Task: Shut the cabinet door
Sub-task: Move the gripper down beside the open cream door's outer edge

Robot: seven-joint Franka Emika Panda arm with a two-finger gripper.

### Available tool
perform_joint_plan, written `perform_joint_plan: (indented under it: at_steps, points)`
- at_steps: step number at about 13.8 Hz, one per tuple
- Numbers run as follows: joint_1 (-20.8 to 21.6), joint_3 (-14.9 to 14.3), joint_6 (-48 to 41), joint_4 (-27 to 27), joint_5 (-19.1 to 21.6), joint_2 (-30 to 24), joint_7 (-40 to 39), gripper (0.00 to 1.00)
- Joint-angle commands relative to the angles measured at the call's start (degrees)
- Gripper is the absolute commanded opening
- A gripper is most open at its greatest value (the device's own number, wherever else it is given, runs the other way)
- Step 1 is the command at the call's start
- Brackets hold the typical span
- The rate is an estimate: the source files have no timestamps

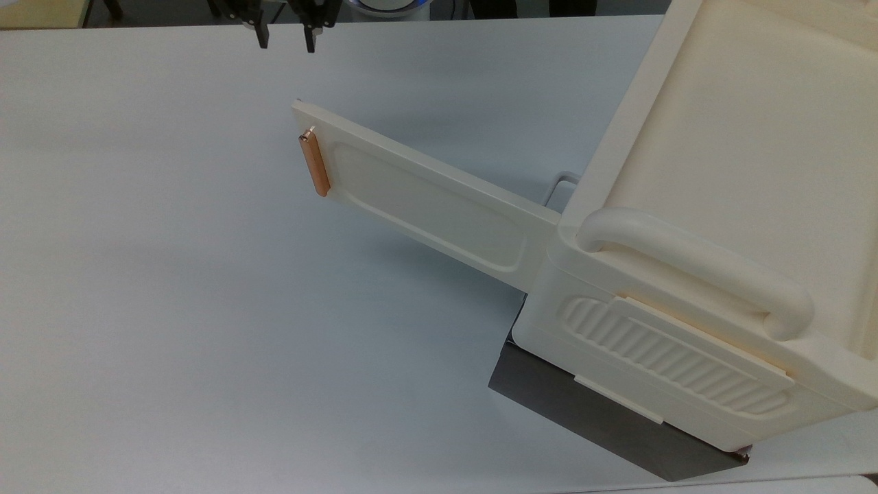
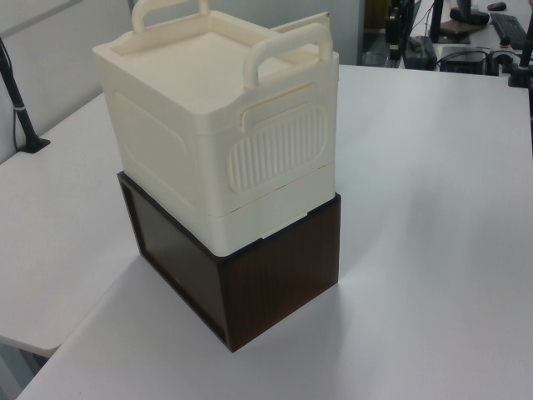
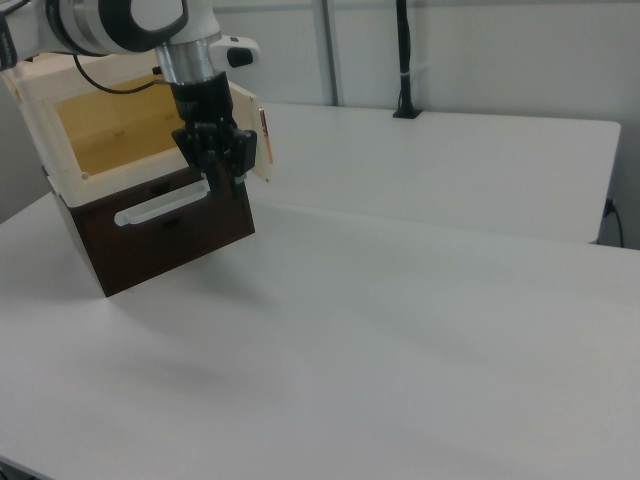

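The cabinet door (image 1: 425,206) stands swung wide open from the cream cabinet (image 1: 720,158), with its copper bar handle (image 1: 315,165) at the free end. My gripper (image 1: 285,40) hangs past that free end, toward the top view's top edge, apart from the door. Its two dark fingertips (image 1: 261,38) stand apart with nothing between them. In the right view my gripper (image 3: 225,178) hangs in front of the door (image 3: 258,135) and the cabinet's open front (image 3: 110,130). The left view has the cabinet (image 2: 216,142) on its dark base (image 2: 266,275).
The cabinet sits on a dark base with a white bar pull (image 3: 160,205). A wide white table (image 1: 171,309) spreads around it. A black pole (image 3: 404,60) is clamped at the far table edge, and another black stand (image 2: 21,108) is at the left view's left.
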Motion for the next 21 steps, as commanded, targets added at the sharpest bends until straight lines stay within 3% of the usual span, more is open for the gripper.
perform_joint_plan:
  at_steps: [1,6,8,13,17,21]
  points:
    - [-0.41,0.60,0.73,-1.52,-0.39,-1.40,0.86,0.00]
    - [-0.59,0.51,1.00,-1.08,0.05,-0.88,1.21,0.00]
    - [-1.55,0.25,3.71,-0.29,2.40,-0.79,1.30,0.00]
    - [-1.20,0.34,17.39,4.36,4.88,-0.53,5.59,0.00]
    - [-1.03,0.69,31.55,4.54,4.88,0.35,8.85,0.00]
    - [0.20,1.04,40.01,4.54,4.53,2.89,14.73,0.00]
